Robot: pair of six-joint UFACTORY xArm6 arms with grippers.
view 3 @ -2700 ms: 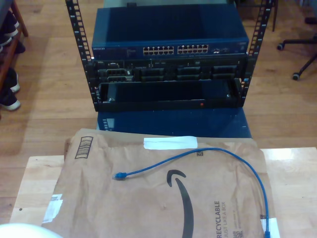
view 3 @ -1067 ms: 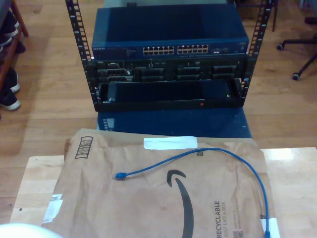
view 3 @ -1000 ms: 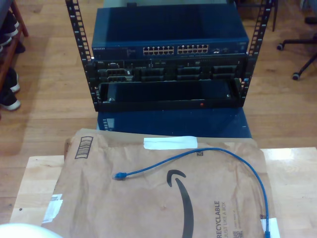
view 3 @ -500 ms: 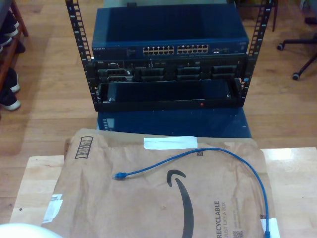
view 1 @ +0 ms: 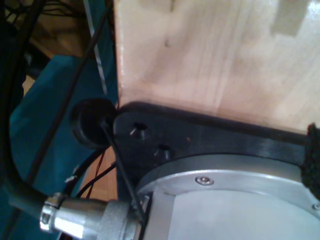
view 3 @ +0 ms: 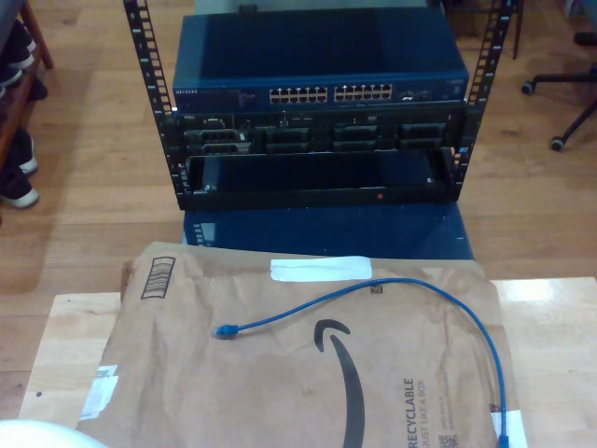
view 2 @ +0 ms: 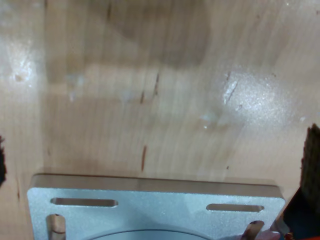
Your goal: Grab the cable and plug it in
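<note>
The thin blue cable (view 3: 401, 281) lies in a loose arc on a brown paper mailer (view 3: 280, 392) in the exterior view. One plug (view 3: 225, 330) rests on the mailer's left part, the other plug (view 3: 504, 437) at the exterior view's bottom right. Nothing touches the cable. My second gripper (view 2: 157, 167) hangs over bare wood, dark fingertips (view 2: 312, 170) at the picture's two edges, far apart, with nothing between them. In the first wrist view one dark textured finger (view 1: 314, 160) shows above a black plate and a silver arm base; its partner is lost among dark cables.
A black rack behind the table holds a blue network switch (view 3: 317, 93) with two rows of ports, and dark units below it. The mailer covers most of the wooden table (view 3: 70, 336). A white rounded arm part (view 3: 37, 434) sits at the exterior view's bottom left. Office-chair wheels (view 3: 558, 143) stand at its right.
</note>
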